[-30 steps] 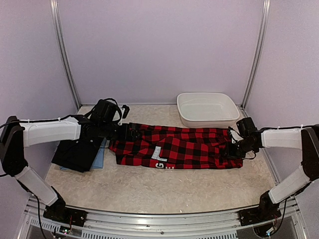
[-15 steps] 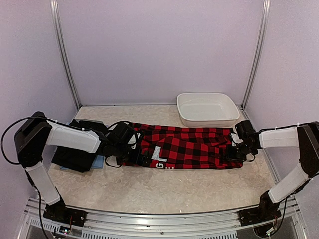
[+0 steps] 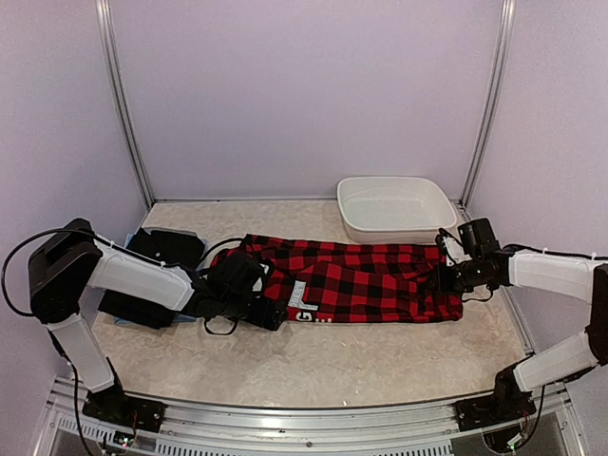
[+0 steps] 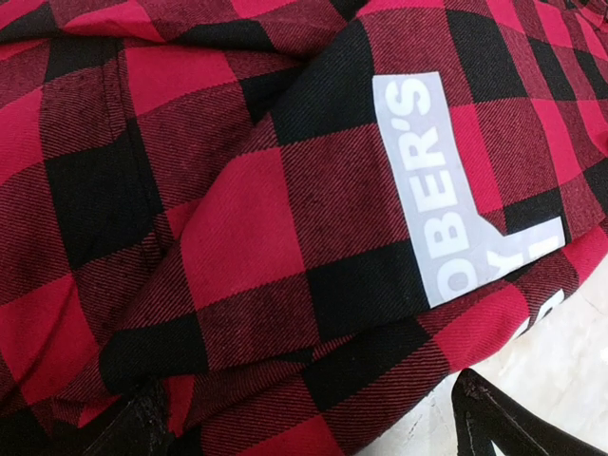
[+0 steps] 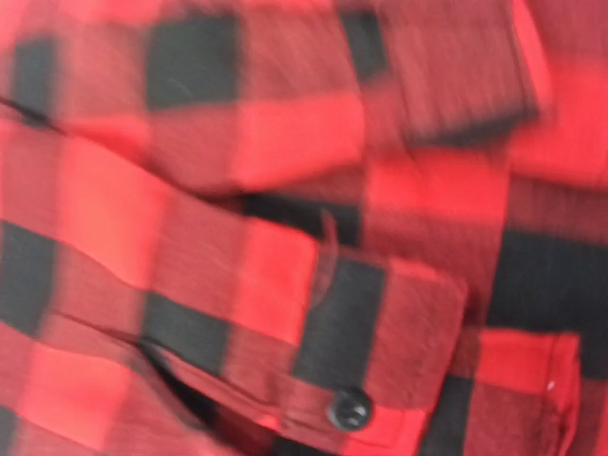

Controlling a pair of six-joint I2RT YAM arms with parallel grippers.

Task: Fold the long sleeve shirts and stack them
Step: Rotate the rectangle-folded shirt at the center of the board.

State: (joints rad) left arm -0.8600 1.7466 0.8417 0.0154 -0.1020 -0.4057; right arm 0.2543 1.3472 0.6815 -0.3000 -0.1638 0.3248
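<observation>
The red-and-black checked flannel shirt (image 3: 366, 280) lies in a long band across the middle of the table, a white printed label (image 4: 437, 190) showing near its front left edge. My left gripper (image 3: 269, 306) is low over that front left corner, jaws wide open; its two dark fingertips (image 4: 503, 423) straddle the hem, and nothing is gripped. My right gripper (image 3: 445, 277) hovers over the shirt's right end. Its wrist view is blurred and filled by a buttoned cuff (image 5: 380, 342), with no fingers showing. A black shirt (image 3: 152, 275) lies at the left on a light blue one (image 3: 193, 312).
A white rounded rectangular basin (image 3: 399, 231) stands at the back right, close behind the shirt's right end. The left arm's cable (image 3: 220, 328) loops onto the table in front of the gripper. Lilac walls close in the back and both sides.
My left arm has swung forward and down from the shirt's back left edge to its front left corner. The right gripper has shifted slightly back at the right end.
</observation>
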